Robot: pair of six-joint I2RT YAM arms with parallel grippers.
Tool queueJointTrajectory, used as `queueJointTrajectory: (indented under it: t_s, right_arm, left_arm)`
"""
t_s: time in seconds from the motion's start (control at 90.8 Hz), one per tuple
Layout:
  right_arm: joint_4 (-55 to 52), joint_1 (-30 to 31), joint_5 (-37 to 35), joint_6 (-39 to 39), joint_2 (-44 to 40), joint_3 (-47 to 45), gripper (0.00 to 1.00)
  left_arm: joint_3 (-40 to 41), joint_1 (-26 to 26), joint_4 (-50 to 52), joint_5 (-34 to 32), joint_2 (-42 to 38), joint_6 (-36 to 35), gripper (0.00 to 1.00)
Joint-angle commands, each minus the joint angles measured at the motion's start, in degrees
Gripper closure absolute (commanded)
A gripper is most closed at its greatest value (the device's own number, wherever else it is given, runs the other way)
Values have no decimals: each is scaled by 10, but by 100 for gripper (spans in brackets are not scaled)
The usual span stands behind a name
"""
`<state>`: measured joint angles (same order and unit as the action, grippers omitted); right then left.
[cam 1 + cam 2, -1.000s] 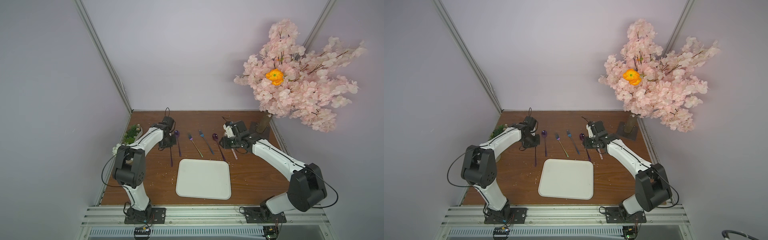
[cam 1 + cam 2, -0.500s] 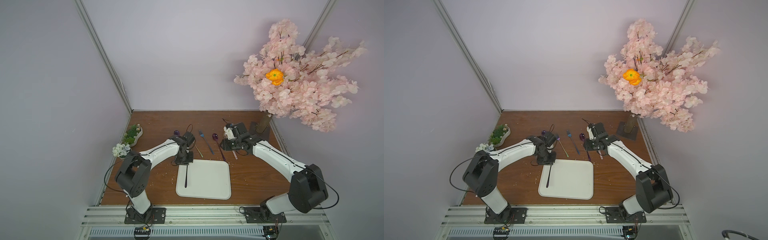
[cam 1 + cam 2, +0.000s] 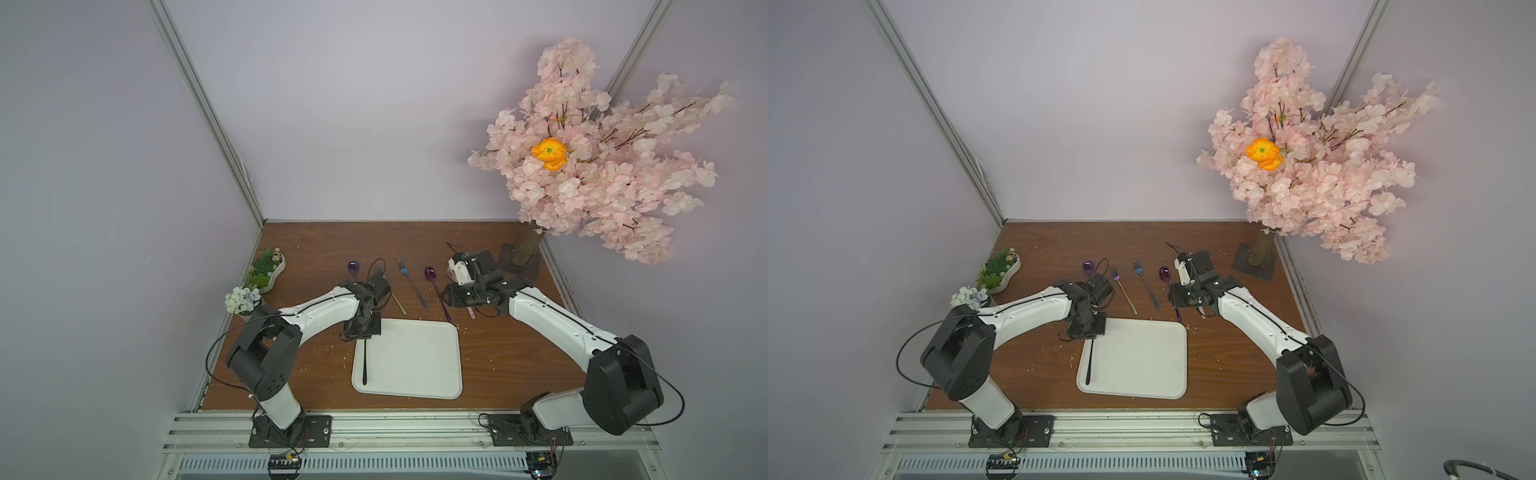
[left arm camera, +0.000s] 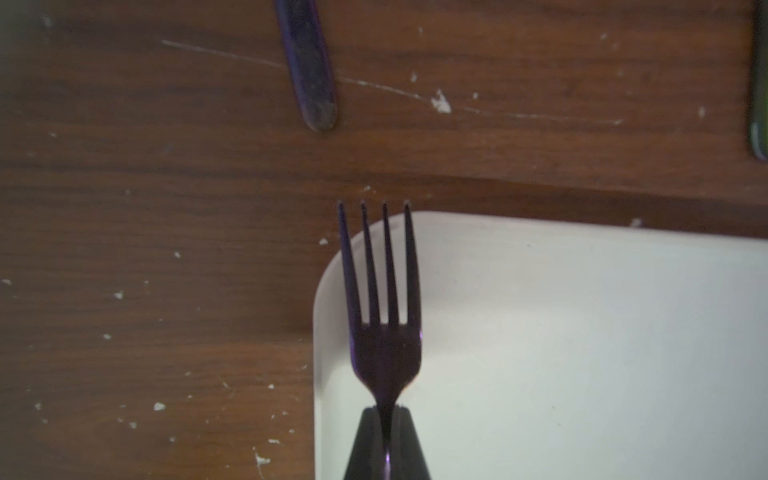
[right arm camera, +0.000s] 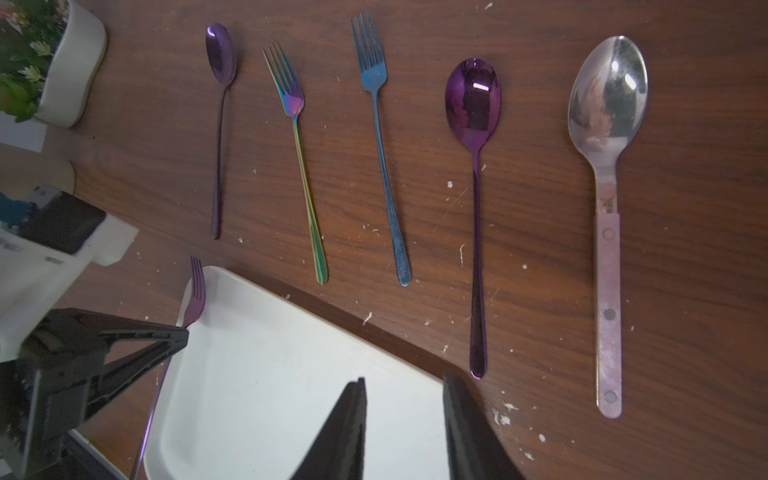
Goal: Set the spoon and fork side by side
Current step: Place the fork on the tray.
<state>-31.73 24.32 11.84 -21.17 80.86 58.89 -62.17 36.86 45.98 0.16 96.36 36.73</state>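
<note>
My left gripper (image 4: 386,415) is shut on the neck of a dark purple fork (image 4: 380,299). It holds the fork at the far left corner of the white tray (image 3: 415,361), with the tines past the rim. The handle (image 3: 364,361) runs back along the tray's left side; I cannot tell whether it touches the tray. A large purple spoon (image 5: 473,99) lies on the wood beyond the tray. My right gripper (image 5: 403,382) stands open and empty near that spoon's handle end, over the tray's far right corner.
A small purple spoon (image 5: 220,54), a rainbow fork (image 5: 291,95), a blue fork (image 5: 372,62) and a silver spoon (image 5: 606,95) lie in a row beyond the tray. Planters (image 3: 266,270) stand at the left edge. A blossom tree's base (image 3: 521,257) stands far right.
My left arm has carried the purple fork from the left end of the cutlery row to the tray's left corner and has since slowed. The right arm has moved only slightly.
</note>
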Motion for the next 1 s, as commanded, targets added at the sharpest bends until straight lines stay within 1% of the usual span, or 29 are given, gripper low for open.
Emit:
queueJointTrajectory:
  t_s: [0.0,0.297,0.672,0.991]
  right_arm:
    - [1,2,1,5,-25,-7,65]
    - [1,2,-3,-1,-42,-18,65]
    - [1,2,-3,-3,-42,-21,65]
    - [-1,3,-2,-5,-42,-21,65]
  left_arm:
    - [-22,6,2,-38,13,-28,100]
    - [-42,8,-8,-38,36,-51,100]
    - [5,15,-23,-27,19,-48,100]
    - [21,18,-41,-23,18,-28,100]
